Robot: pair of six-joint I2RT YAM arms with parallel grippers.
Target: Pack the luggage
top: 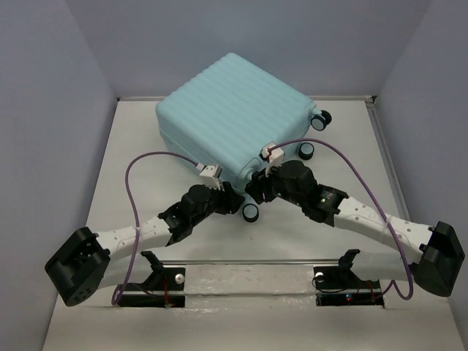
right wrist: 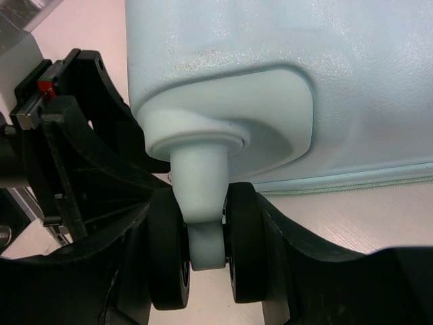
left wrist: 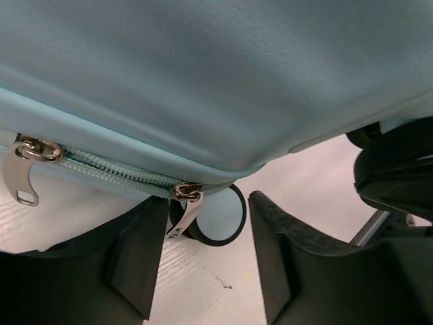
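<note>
Luggage (top: 234, 110) lies flat and closed at mid-table (top: 131, 146), just beyond both arms; left gripper (left wrist: 203, 223) gapes, zip pull (left wrist: 184, 203) hanging untouched between its fingers, zip line running crosswise; right gripper (right wrist: 206, 217) clamps the near caster (right wrist: 166, 250).

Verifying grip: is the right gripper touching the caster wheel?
Touching. The right wrist view shows the right gripper with a finger pressed against each outer side of the twin caster wheel, no gap.
</note>
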